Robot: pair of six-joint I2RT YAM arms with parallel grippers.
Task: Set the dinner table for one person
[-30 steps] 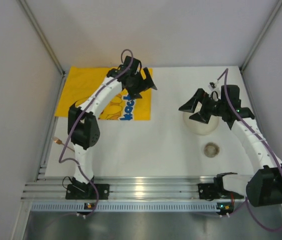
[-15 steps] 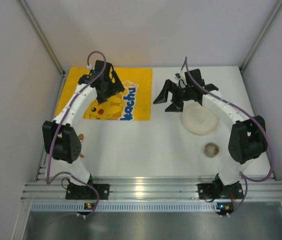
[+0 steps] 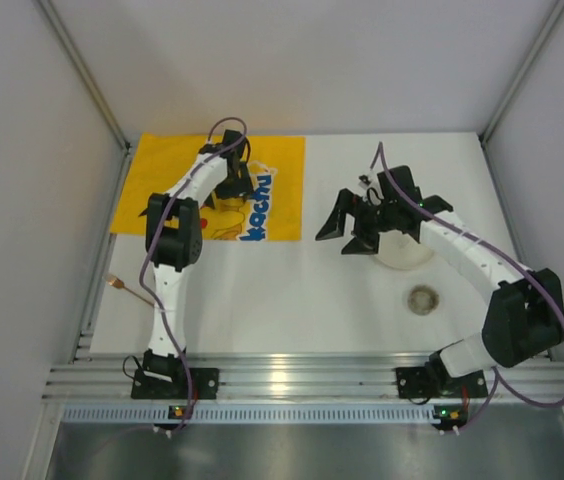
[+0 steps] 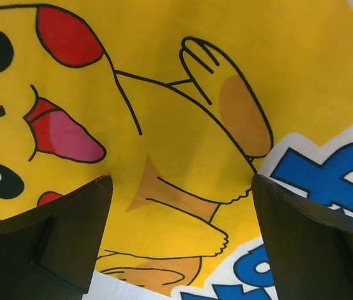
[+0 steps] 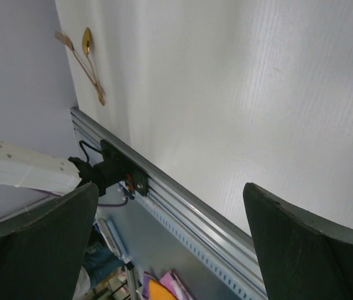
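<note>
The white dinner table fills the top view. A yellow Pikachu mat lies at its far left. My left gripper hovers low over the mat's right half, open and empty. In the left wrist view the mat fills the frame between the spread fingers of the left gripper. My right gripper is open and empty, just left of a cream plate. A small round cup sits nearer than the plate. A gold spoon and fork lie at the left edge.
The right wrist view looks between the open fingers of the right gripper across bare table to the spoon and fork and the metal rail along the near edge. Grey walls enclose the table on three sides.
The left gripper has moved left over the mat's printed figure. The right gripper has come nearer, from over the plate's left edge to the plate's left side. Both stay open.
</note>
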